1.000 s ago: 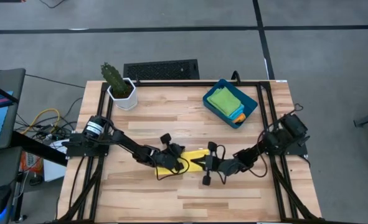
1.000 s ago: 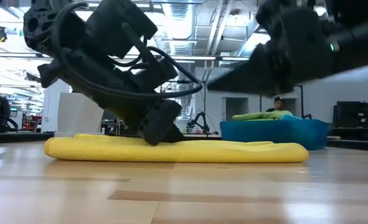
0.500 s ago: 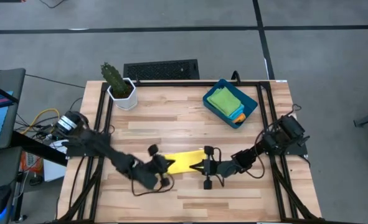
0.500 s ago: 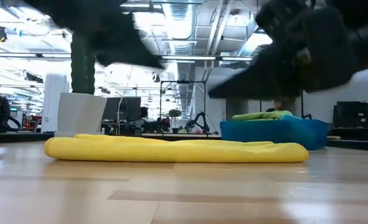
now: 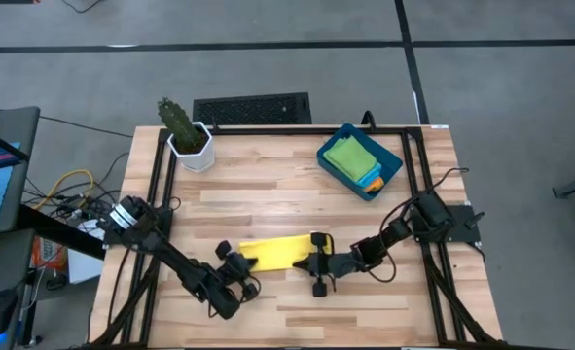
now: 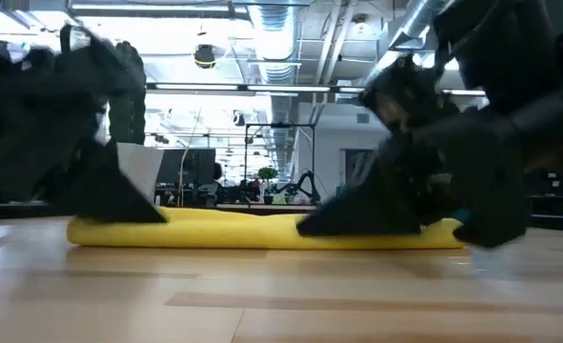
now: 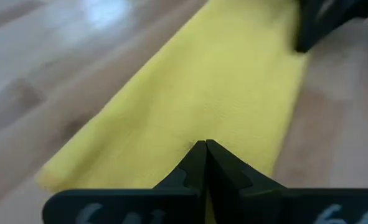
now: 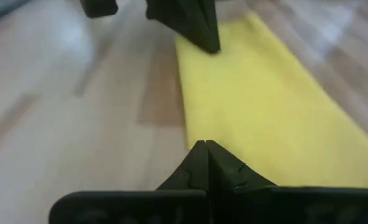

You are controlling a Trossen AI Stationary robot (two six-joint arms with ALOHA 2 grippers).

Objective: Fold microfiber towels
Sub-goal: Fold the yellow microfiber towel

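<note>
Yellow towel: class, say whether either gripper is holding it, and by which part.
It cannot be told. Both grippers are shut at the yellow towel: the left gripper at one short end, the right gripper at the other. Whether cloth is pinched does not show.

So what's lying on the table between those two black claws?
The folded yellow towel lies between them: the left tool sits shut at one end, the right tool shut at the other. The high view shows it best.
</note>
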